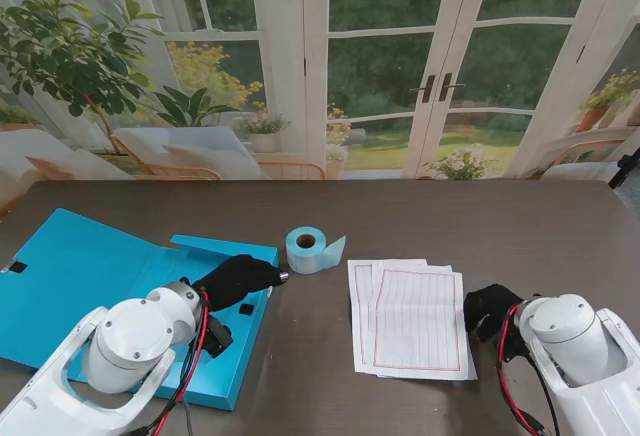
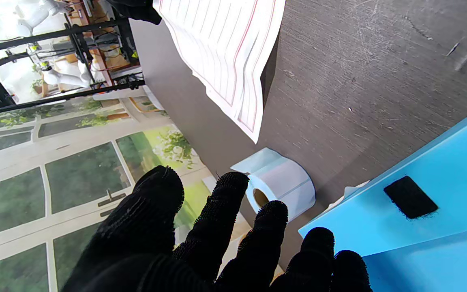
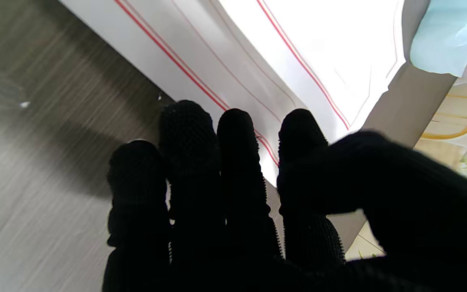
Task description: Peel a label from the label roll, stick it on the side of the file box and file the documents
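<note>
Nearest me, by the worktop's near edge, my left hand (image 1: 238,278) in its black knit glove hovers over the right edge of the open bright-blue plastic file box (image 1: 90,276), which lies flat toward the near-left corner w/ small black velcro patches (image 2: 410,196) on its flap. Left wrist view: fingers (image 2: 223,211) spread apart, nothing in them, so hand is wide and empty, fingertips aimed at the roll but not touching.

My right hand (image 1: 490,308), also black-gloved, sits near the near-right part of the worktop, just beside the right edge of the white red-ruled document sheets (image 1: 410,316). Right wrist view: the four fingers (image 3: 233,162) lie straight and close together, thumb across in front, tips at the paper's edge; can't tell if they touch the sheet. Nothing gripped, so narrow and empty.

The sheets are a loose overlapping stack, approx. mid-worktop, slightly to the right. Farther from me, near the centre, the pale-blue label roll (image 1: 308,249) stands on its flat end w/ its cardboard core facing up and a short tail of label strip peeled out to its right. It sits between file box and papers, apart from both.

The dark wood-grain worktop (image 1: 520,226) runs on to its far edge.
</note>
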You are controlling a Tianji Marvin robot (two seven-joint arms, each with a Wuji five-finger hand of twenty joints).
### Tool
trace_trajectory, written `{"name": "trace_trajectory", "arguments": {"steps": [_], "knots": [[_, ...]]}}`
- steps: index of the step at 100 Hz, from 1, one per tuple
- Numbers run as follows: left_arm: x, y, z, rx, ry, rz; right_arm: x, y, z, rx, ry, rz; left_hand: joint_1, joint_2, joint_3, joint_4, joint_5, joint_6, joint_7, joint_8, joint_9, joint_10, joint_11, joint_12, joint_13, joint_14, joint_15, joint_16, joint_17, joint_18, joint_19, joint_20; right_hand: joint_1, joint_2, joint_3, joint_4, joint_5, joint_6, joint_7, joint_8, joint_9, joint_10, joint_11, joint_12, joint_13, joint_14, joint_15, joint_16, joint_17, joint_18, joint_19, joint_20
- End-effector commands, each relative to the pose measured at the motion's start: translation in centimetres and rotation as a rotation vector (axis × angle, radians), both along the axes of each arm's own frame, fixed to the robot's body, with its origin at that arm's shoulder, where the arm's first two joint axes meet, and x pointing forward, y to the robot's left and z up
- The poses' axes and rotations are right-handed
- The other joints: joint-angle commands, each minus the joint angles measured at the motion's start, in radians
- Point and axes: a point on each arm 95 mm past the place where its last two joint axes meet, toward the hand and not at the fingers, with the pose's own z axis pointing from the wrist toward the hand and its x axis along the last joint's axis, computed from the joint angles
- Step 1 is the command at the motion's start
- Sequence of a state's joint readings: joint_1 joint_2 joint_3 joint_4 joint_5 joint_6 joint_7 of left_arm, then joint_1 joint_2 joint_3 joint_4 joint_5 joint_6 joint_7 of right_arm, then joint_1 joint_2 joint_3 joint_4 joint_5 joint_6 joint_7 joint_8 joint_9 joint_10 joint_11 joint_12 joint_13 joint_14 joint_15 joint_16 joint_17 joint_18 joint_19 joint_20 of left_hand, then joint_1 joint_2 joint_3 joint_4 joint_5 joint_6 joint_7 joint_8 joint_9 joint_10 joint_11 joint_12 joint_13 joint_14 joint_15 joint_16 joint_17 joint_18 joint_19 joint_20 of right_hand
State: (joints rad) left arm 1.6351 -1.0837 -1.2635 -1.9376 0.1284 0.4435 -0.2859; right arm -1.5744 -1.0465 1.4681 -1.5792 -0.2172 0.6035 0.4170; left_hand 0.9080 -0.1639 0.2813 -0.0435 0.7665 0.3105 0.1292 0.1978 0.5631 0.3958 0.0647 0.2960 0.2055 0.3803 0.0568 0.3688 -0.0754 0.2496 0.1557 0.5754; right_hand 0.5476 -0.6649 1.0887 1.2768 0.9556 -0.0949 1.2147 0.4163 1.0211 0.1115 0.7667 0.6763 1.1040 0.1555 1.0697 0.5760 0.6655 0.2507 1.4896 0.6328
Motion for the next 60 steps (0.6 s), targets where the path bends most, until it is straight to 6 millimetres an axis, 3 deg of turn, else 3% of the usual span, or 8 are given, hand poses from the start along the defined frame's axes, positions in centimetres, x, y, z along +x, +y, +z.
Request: {"name": "trace_trajectory", "arguments": {"steps": [1,14,25,43,60], "knots": [[-0.32,-0.19,0.00,-0.012,0.010,-0.012,-0.27,0.39,-0.49,0.037,0.011,0.004,0.028,0.032,-0.030,-0.006,0.010,0.005,-0.005,0.002,-0.024,-0.003,0.001,-0.007,-0.025,-0.005,0.004,-0.009,-0.014,-0.049,-0.030,-0.007,-0.015,0.043,0.048,0.036,0.026,0.034,-0.008,0.015,0.033,0.015,-0.016,-0.006,0.043,0.027,-0.002,0.004,-0.029,0.029,0.003,-0.001],[-0.49,-0.06,-0.08,-0.015,0.011,-0.007,-0.23,0.34,-0.42,0.078,0.000,-0.019,0.030,0.033,-0.033,-0.006,0.007,0.006,-0.006,0.001,-0.026,-0.005,0.000,-0.007,-0.025,-0.004,0.004,-0.009,-0.014,-0.049,-0.030,-0.007,-0.031,0.099,0.074,0.028,0.041,0.088,-0.033,0.018,0.039,0.032,-0.026,-0.016,0.044,0.041,-0.001,0.015,-0.037,0.040,0.011,0.007],[-0.59,0.03,-0.13,-0.016,0.011,-0.004,-0.22,0.36,-0.40,0.101,-0.008,-0.037,0.031,0.034,-0.035,-0.006,0.007,0.007,-0.006,0.001,-0.025,-0.005,0.001,-0.007,-0.025,-0.004,0.004,-0.009,-0.013,-0.050,-0.029,-0.007,-0.017,0.086,0.091,0.040,0.069,0.113,-0.053,0.034,0.062,0.033,-0.030,-0.025,0.067,0.043,-0.002,0.013,-0.016,0.042,0.016,0.008],[-0.65,0.13,-0.18,-0.019,0.010,-0.001,-0.23,0.75,-0.41,0.158,-0.059,-0.098,0.032,0.035,-0.039,-0.006,0.005,0.011,-0.008,0.001,-0.025,-0.006,0.001,-0.006,-0.025,-0.006,0.004,-0.009,-0.013,-0.050,-0.028,-0.007,0.044,0.002,0.138,0.090,0.142,0.197,-0.072,0.046,0.157,0.044,-0.039,-0.030,0.159,0.049,-0.010,-0.007,0.072,0.071,0.024,-0.007],[-0.62,0.30,-0.14,-0.018,0.006,0.000,-0.21,1.19,0.29,0.223,-0.113,-0.149,0.035,0.037,-0.042,-0.005,0.004,0.014,-0.009,0.000,-0.025,-0.003,0.001,-0.006,-0.026,-0.004,0.004,-0.009,-0.014,-0.050,-0.027,-0.005,0.077,-0.046,0.171,0.113,0.172,0.239,-0.080,0.066,0.194,0.056,-0.053,-0.016,0.193,0.061,-0.011,-0.002,0.102,0.092,0.029,-0.008]]}}
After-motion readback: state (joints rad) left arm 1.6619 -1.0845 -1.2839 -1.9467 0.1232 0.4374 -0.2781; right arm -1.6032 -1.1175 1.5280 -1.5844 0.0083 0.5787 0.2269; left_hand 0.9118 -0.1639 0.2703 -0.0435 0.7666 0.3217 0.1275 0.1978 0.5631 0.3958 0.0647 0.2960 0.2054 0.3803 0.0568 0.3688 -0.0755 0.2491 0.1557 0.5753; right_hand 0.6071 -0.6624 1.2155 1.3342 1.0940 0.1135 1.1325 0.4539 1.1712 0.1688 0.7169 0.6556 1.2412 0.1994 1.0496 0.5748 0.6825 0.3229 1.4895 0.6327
